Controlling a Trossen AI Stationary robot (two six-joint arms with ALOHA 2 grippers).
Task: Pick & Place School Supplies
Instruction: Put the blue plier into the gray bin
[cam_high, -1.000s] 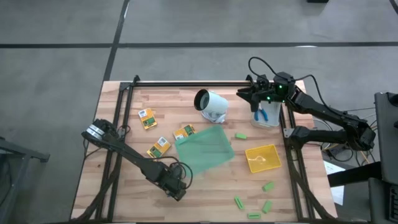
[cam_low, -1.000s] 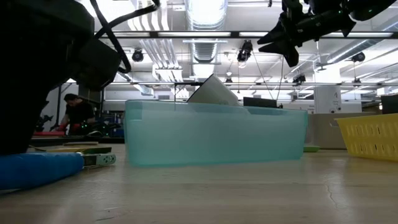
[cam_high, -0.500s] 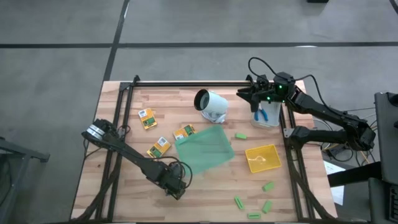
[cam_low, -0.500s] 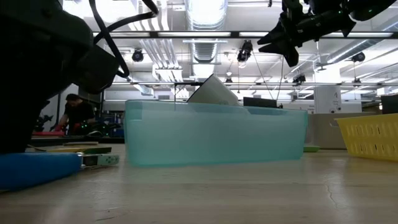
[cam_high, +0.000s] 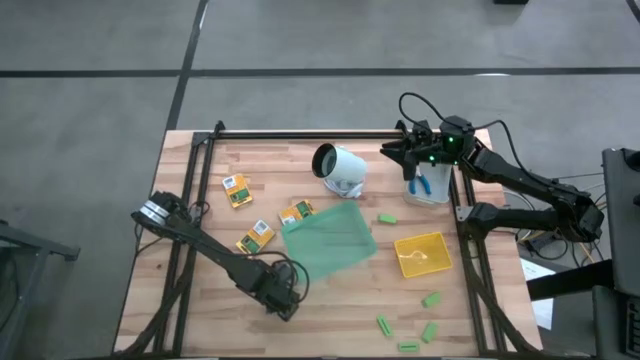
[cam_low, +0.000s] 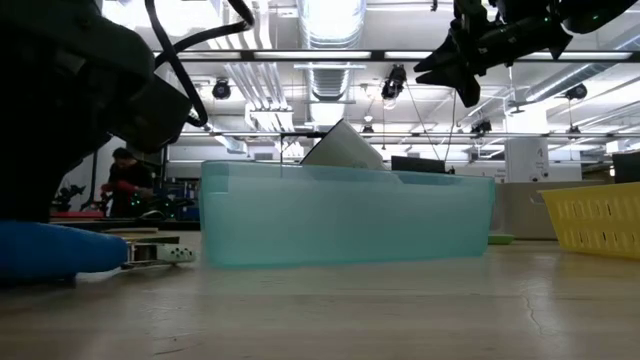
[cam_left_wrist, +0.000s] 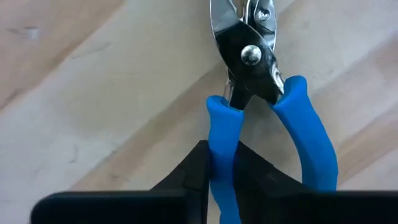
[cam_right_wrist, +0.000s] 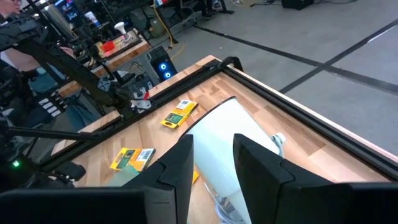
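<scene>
A blue-handled scissor-like tool (cam_left_wrist: 261, 93) lies on the wood near the table's front left, and my left gripper (cam_left_wrist: 221, 165) is shut on it, pointing down. In the high view that gripper (cam_high: 285, 300) hides the tool. In the low view the tool's blue handle (cam_low: 55, 250) and metal tip (cam_low: 165, 253) show at the left. My right gripper (cam_right_wrist: 214, 155) hangs open in the air at the far right (cam_high: 392, 152), touching nothing. Three yellow-and-green packets (cam_high: 236, 188) (cam_high: 256, 236) (cam_high: 297, 212) lie flat at the left. Several light-green blocks (cam_high: 431, 298) lie at the front right. My left gripper pinches one of the tool's two blue handles (cam_left_wrist: 222, 140) between its two fingers (cam_left_wrist: 189, 174), a little behind the pivot. The fingers come from above, pointing down, one on each side of that handle. The other handle (cam_left_wrist: 311, 143) stays free beside it.
A translucent green tray (cam_high: 330, 240) sits mid-table, with a shallow yellow tray (cam_high: 423, 253) to its right. A white cylinder (cam_high: 340, 165) lies on its side at the far middle. A clear container (cam_high: 428, 188) at the far right holds another blue-handled tool.
In the low view the tool's blue handle end has come up a little from the table, while its metal tip has stayed low. The right arm has kept still.
</scene>
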